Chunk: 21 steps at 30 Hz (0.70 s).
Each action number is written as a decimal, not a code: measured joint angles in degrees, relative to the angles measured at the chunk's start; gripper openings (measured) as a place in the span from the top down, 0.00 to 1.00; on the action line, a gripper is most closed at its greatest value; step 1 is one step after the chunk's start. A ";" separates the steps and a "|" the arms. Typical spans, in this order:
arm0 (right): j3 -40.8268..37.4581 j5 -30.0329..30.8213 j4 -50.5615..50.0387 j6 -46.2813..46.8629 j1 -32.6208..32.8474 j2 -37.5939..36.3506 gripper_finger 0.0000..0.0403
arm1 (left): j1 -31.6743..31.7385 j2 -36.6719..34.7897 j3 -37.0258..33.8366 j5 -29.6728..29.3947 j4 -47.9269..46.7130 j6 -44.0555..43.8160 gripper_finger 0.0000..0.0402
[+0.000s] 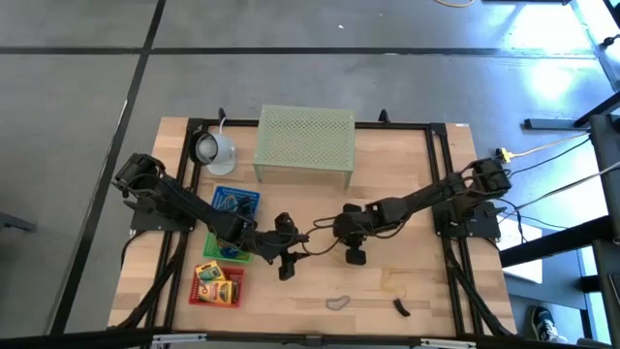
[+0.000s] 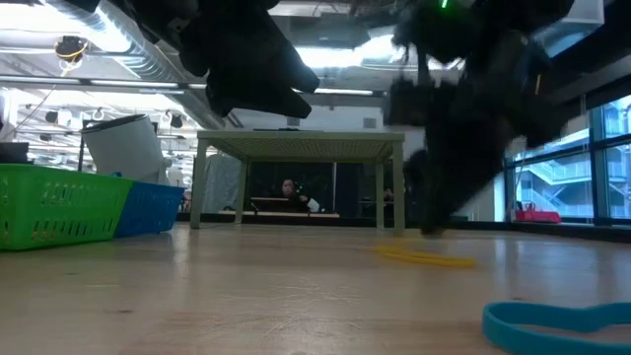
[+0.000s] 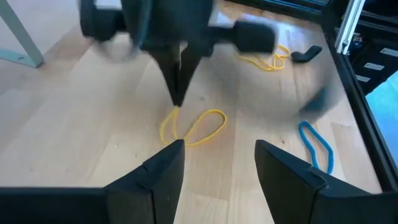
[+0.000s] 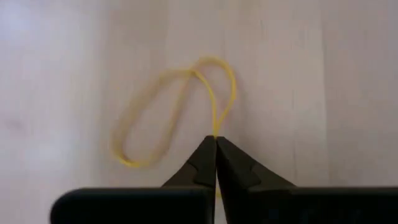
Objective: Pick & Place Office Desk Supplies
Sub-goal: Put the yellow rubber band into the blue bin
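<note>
A yellow rubber loop (image 3: 199,127) lies on the wood in the middle of the table; it also shows in the right wrist view (image 4: 168,112) and the low view (image 2: 424,258). My right gripper (image 4: 216,140) points down at it and is shut on one end; in the left wrist view it appears as a dark shape (image 3: 177,93). My left gripper (image 3: 217,149) is open, hovers just left of the loop and touches nothing. Farther off lie a second yellow loop (image 3: 267,59), a blue loop (image 3: 317,146) and a black clip (image 3: 306,54). My right gripper pinches the yellow loop at its narrow end (image 4: 216,132) between its two fingertips, only at their free ends (image 3: 176,102). The fingers come from above, pointing down. The rest of the loop (image 4: 143,137) lies slack on the table.
The pale green mesh stand (image 1: 303,143) and the white round lamp-like object (image 1: 213,148) sit at the far side. Blue (image 1: 235,202), green (image 1: 225,250) and red (image 1: 218,284) bins stand at the left; the red one holds yellow boxes. A grey loop (image 1: 337,303) and a black clip (image 1: 400,307) lie near the front edge.
</note>
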 joint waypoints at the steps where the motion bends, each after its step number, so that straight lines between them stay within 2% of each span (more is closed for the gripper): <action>1: 0.12 0.05 0.38 0.01 0.02 -1.25 0.99 | 0.00 0.00 0.00 -0.05 0.03 0.36 0.53; 6: 0.22 1.24 1.56 0.71 0.59 -6.28 0.99 | 0.00 0.00 0.00 -3.24 0.37 1.21 0.51; 10: 0.37 1.62 3.85 1.16 1.84 -9.69 0.99 | 0.00 0.00 -0.02 -6.95 2.36 6.21 0.49; 15: 0.37 5.07 5.45 0.00 3.43 -12.48 0.99 | 0.39 0.00 -0.02 -7.12 10.78 14.11 0.45; 21: 0.44 9.16 7.77 -3.56 4.76 -13.34 0.99 | 1.33 0.00 0.00 -7.08 13.59 15.23 0.41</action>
